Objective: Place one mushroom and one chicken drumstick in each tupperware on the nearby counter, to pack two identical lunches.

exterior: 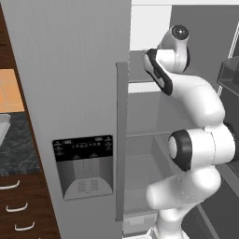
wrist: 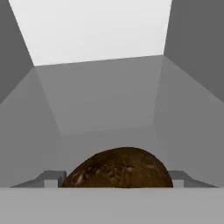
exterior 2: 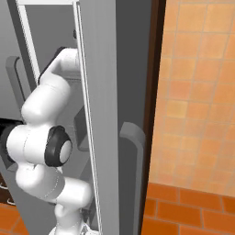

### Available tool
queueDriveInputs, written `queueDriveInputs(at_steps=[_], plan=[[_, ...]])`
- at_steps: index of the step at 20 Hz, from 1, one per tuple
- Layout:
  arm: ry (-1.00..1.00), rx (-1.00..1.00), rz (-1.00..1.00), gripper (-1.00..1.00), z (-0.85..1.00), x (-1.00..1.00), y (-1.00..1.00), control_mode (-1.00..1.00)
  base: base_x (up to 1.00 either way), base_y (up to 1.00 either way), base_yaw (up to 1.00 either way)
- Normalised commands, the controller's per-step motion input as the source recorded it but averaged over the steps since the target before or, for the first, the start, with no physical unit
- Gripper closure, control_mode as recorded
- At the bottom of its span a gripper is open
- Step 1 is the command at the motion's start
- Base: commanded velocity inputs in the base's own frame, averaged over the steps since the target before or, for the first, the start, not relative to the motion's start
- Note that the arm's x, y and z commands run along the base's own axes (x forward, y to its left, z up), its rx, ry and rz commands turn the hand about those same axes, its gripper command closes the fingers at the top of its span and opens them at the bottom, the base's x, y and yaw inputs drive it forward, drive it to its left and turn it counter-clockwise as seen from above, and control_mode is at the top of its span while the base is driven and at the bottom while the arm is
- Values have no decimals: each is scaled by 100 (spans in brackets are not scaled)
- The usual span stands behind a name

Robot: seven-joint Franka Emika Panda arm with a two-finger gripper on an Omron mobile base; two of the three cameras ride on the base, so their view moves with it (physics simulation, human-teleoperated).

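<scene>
The gripper point(wrist: 116, 180), reaching into the open grey fridge point(wrist: 105, 100), pinches the brown mushroom point(wrist: 119, 166) with one fingertip point(wrist: 52, 178) at each side, near on the shelf floor.

mushroom point(wrist: 119, 169) | dark brown mottled rounded cap, glossy flecks | stem hidden | low centre of hand view | on grey fridge shelf point(wrist: 105, 105)
</scene>
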Motion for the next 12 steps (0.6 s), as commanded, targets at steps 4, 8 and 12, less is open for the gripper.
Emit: queueDriveInputs(at_steps=[4,8,12], plan=[[-6,0,-1,100,0,-69,14,-100,0,0,0],[8,0,-4,100,0,-100,12,-100,0,0,0],[9,0,0,100,0,-100,0,-100,0,0,0]])
